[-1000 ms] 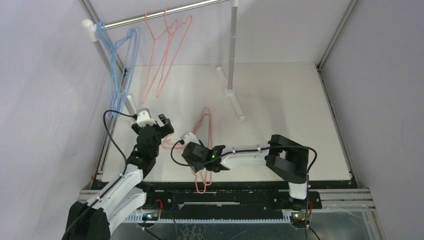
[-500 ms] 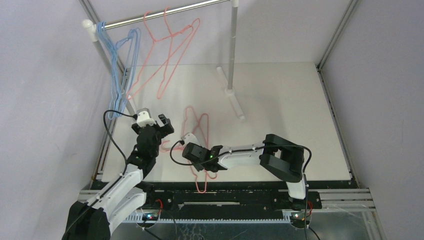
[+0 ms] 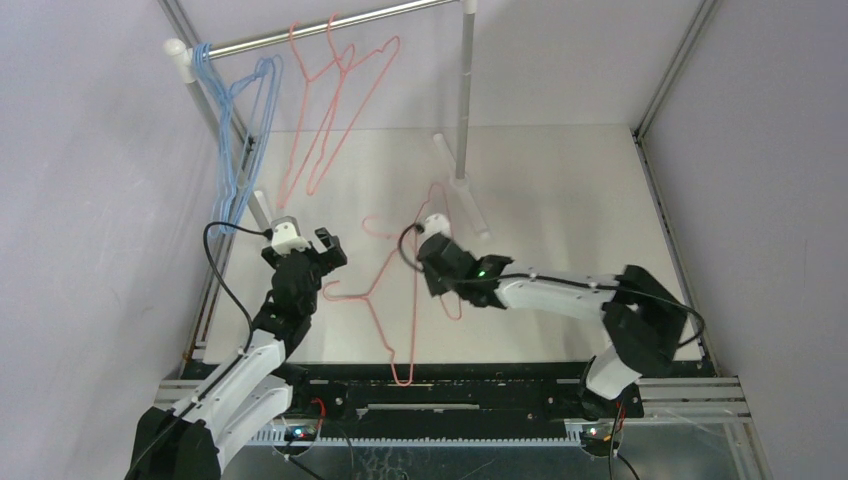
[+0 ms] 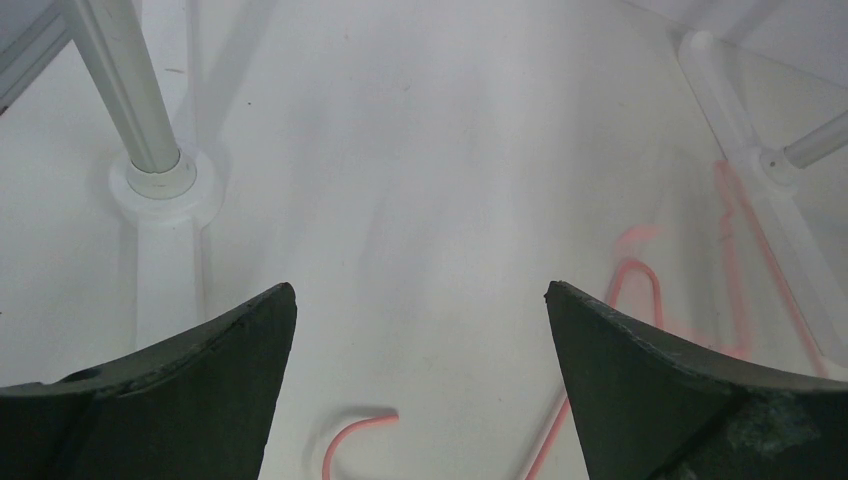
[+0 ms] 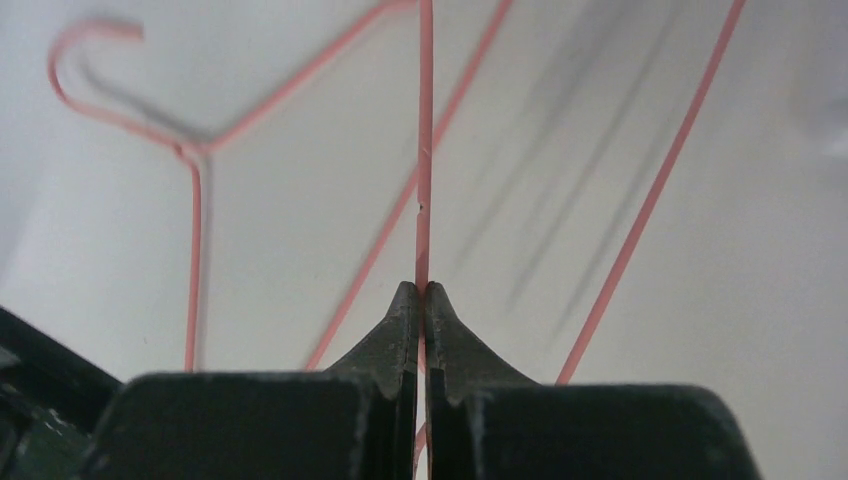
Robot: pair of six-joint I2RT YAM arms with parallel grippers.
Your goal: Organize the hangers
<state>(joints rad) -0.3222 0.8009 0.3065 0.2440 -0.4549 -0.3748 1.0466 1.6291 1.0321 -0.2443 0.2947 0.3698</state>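
My right gripper (image 3: pixel 447 298) is shut on a thin wire of a pink-red hanger (image 3: pixel 412 320) and holds it tilted above the table's middle. In the right wrist view the jaws (image 5: pixel 423 292) pinch that wire (image 5: pixel 424 150), with more pink wire and a hook (image 5: pixel 90 35) behind it. I cannot tell whether a second hanger is tangled with it. My left gripper (image 3: pixel 325 245) stands open at the left, with nothing between its fingers (image 4: pixel 420 300). A pink hook (image 4: pixel 350 432) lies just below them. Light blue hangers (image 3: pixel 240 140) and pink-red hangers (image 3: pixel 330 110) hang on the rail.
The silver rail (image 3: pixel 330 25) runs across the back on white posts. Its right foot (image 3: pixel 465 200) lies close behind my right wrist, and its left post (image 4: pixel 150 130) stands just ahead of the left gripper. Grey walls close in both sides.
My right gripper has shut on the pink hanger and carried it up, back and to the right. The pink hangers on the rail swung. My left arm barely moved.
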